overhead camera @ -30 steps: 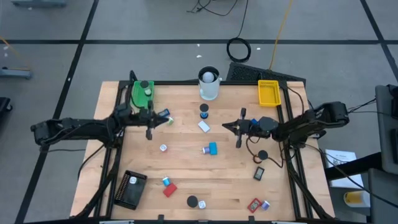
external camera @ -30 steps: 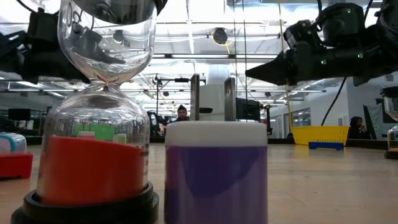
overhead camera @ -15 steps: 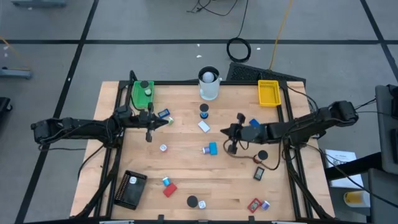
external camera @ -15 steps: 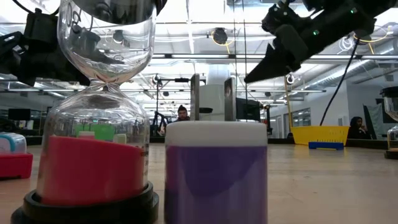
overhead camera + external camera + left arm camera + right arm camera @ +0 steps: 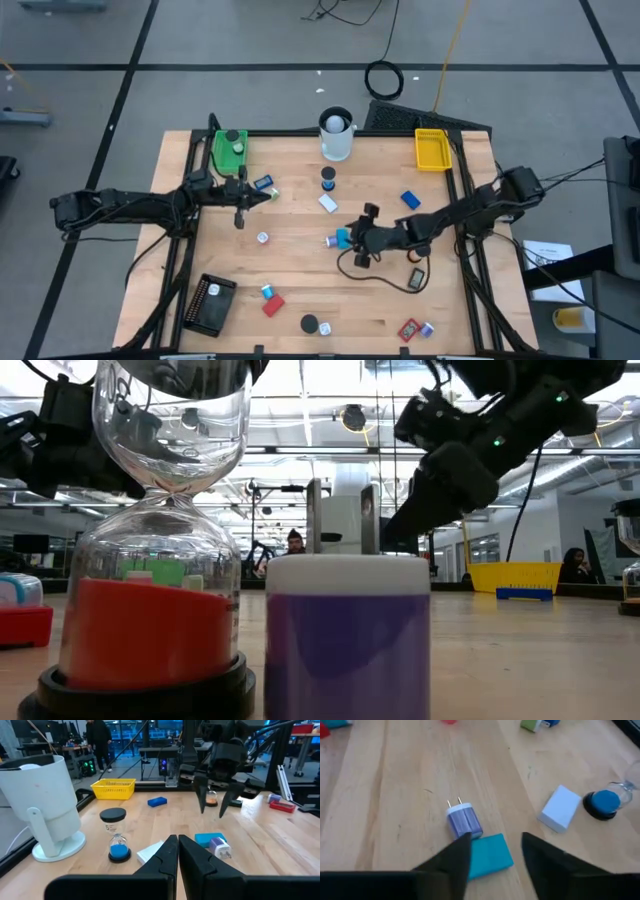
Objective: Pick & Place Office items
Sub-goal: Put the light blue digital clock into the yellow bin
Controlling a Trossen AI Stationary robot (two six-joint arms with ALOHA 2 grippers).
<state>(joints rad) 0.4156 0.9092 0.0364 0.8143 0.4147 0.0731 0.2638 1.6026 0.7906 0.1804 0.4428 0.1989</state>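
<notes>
A turquoise block (image 5: 490, 856) and a purple plug adapter (image 5: 465, 824) lie side by side on the wooden table near its middle (image 5: 343, 238). My right gripper (image 5: 352, 238) hangs open just above and to the right of them, slanting down, and the block shows between its fingers (image 5: 455, 857) in the right wrist view. The left wrist view shows that gripper (image 5: 215, 805) clear of the table. My left gripper (image 5: 176, 851) is shut and empty, level, at the far left (image 5: 258, 196). A white block (image 5: 328, 203), a blue hourglass (image 5: 328, 178) and a blue block (image 5: 409, 200) lie nearby.
A white cup (image 5: 337, 135), a yellow tray (image 5: 432, 150) and a green tray (image 5: 228, 150) stand along the far edge, and a black tray (image 5: 208, 305) sits near left. Red blocks (image 5: 273, 305), a black cap (image 5: 310, 323) and a red hourglass (image 5: 160, 560) sit near the front edge.
My right gripper has swung from the table's right side toward its middle and a little nearer, tipped from level to slanting down, and opened over the turquoise block and the plug. The blue block that its arm covered now shows.
</notes>
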